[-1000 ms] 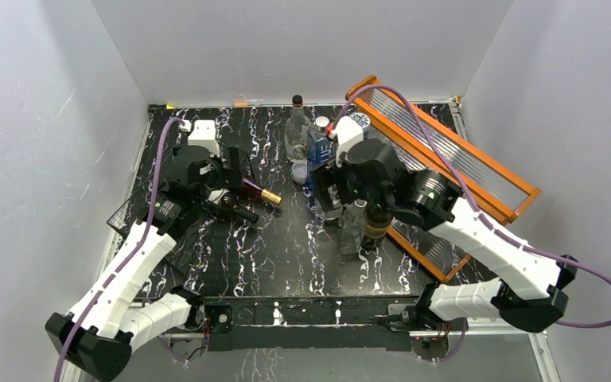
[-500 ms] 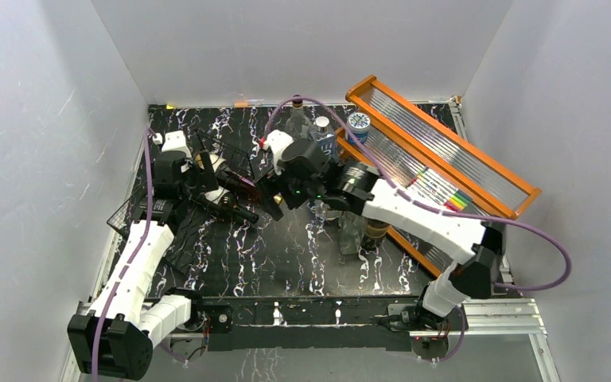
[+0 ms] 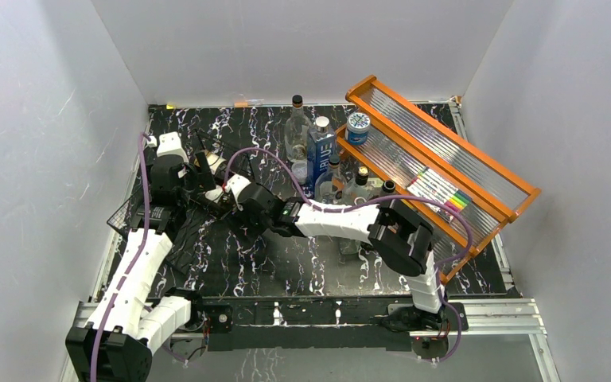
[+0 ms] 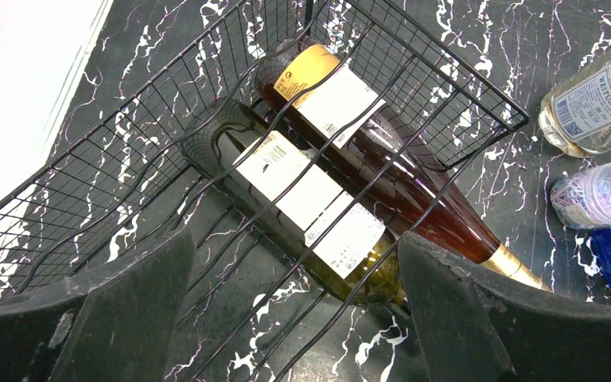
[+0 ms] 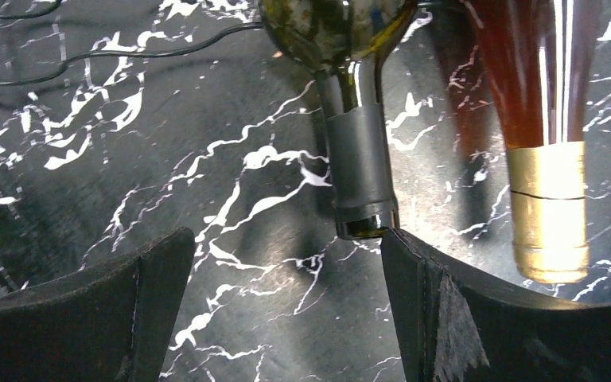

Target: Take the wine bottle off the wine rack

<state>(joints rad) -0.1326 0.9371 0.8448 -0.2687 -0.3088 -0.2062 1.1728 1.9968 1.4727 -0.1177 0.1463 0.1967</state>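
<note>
— Wine bottle point(image 5: 358, 175), the green one: where is it against the right jaws?

— Its grey-capped mouth lies between them, close to the finger point(image 5: 485, 318) on the right of the wrist view. I cannot tell if it touches. Those jaws stand spread wide and hold nothing.

— And the left jaws?

— Just as wide and empty, hanging over the rack point(image 4: 87, 183). Their fingers point(image 4: 119, 318) frame the white label on the green glass.

— So it is in the rack?

— Yes, lying on its side under the wavy top wires, with its neck poking out over the surface point(image 3: 286, 255). A gold-foiled bottle point(image 4: 414, 191) lies parallel, just beside it in the next slot.

— Further out?

— The rack sits at the left of the surface, and the right arm is stretched across to it. Near the rack's open end stand a clear bottle point(image 4: 597, 103) and a small clear cup point(image 4: 597, 195). More bottles cluster at the middle back. An orange shelf point(image 3: 437, 147) slants along the right, with coloured markers point(image 3: 441, 191) on it.
</note>
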